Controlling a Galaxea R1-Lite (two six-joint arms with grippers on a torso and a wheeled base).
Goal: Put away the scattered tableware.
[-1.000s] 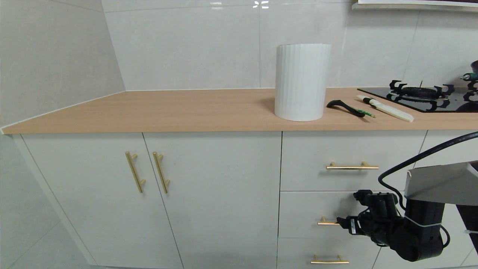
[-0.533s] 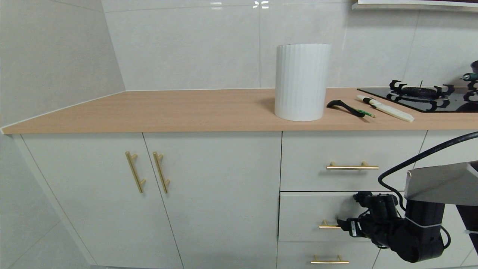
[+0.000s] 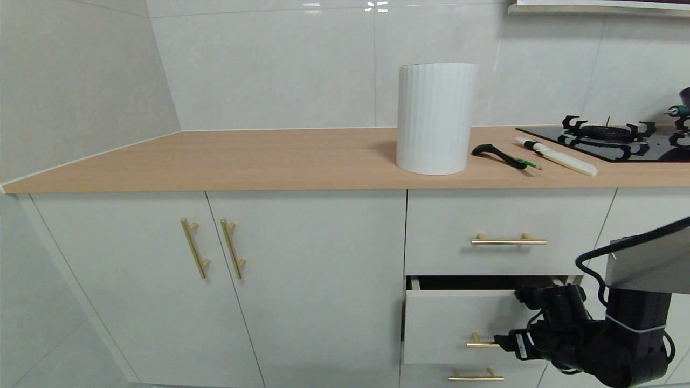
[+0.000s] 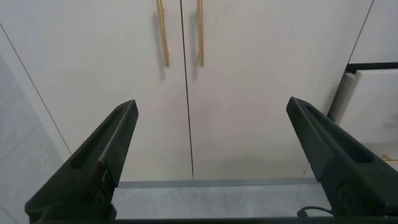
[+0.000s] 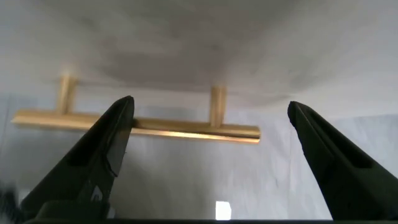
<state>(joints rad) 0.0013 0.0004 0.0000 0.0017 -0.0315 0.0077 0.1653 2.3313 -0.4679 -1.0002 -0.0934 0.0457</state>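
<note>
On the wooden counter (image 3: pixel 269 159) a black spoon-like utensil (image 3: pixel 498 154), a thin green stick (image 3: pixel 529 163) and a white knife-like utensil (image 3: pixel 558 157) lie to the right of a tall white ribbed container (image 3: pixel 435 118). Below them the middle drawer (image 3: pixel 458 323) stands partly pulled out. My right gripper (image 3: pixel 501 343) is at its gold handle (image 3: pixel 480 343). In the right wrist view the right gripper (image 5: pixel 211 106) has its fingers spread wide, with the handle (image 5: pixel 186 130) running across between them and past one finger. My left gripper (image 4: pixel 211 109) is open, low before the cabinet doors.
A black gas hob (image 3: pixel 609 137) sits at the counter's right end. The two cabinet doors carry vertical gold handles (image 3: pixel 213 248). The top drawer (image 3: pixel 509 229) and the bottom drawer handle (image 3: pixel 476 375) are flush. The open drawer's corner (image 4: pixel 373 87) shows beside the left gripper.
The middle drawer has slid out from shut, showing a dark gap at its top. My right gripper has drawn back along with its handle.
</note>
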